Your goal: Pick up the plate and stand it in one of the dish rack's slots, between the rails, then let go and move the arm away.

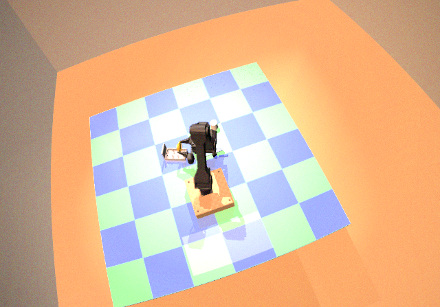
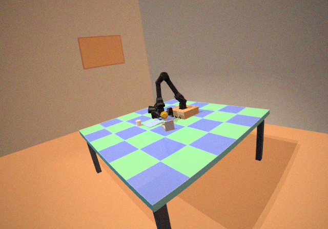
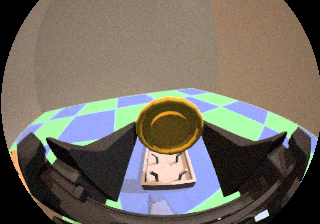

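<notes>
The yellow plate (image 1: 179, 145) (image 2: 164, 115) (image 3: 170, 126) stands nearly upright in the air, with its round face toward the exterior camera. My gripper (image 1: 179, 146) (image 2: 164, 115) (image 3: 169, 125) is shut on the plate, with one finger at each side of its rim. The dish rack (image 1: 174, 160) (image 2: 169, 125) (image 3: 168, 186) is a small pale tray with dark rails and a grey upright panel at one end. It lies below the plate. The plate hides the rack's far end in the wrist view. The exact gap between plate and rails cannot be told.
A small white-topped cup (image 1: 213, 123) (image 2: 138, 122) stands near a pale blue flat sheet (image 2: 151, 123). A blue spoon-like thing (image 1: 223, 156) lies on the arm's other side from the rack. The arm's wooden base (image 1: 213, 206) (image 2: 189, 112) is behind the gripper.
</notes>
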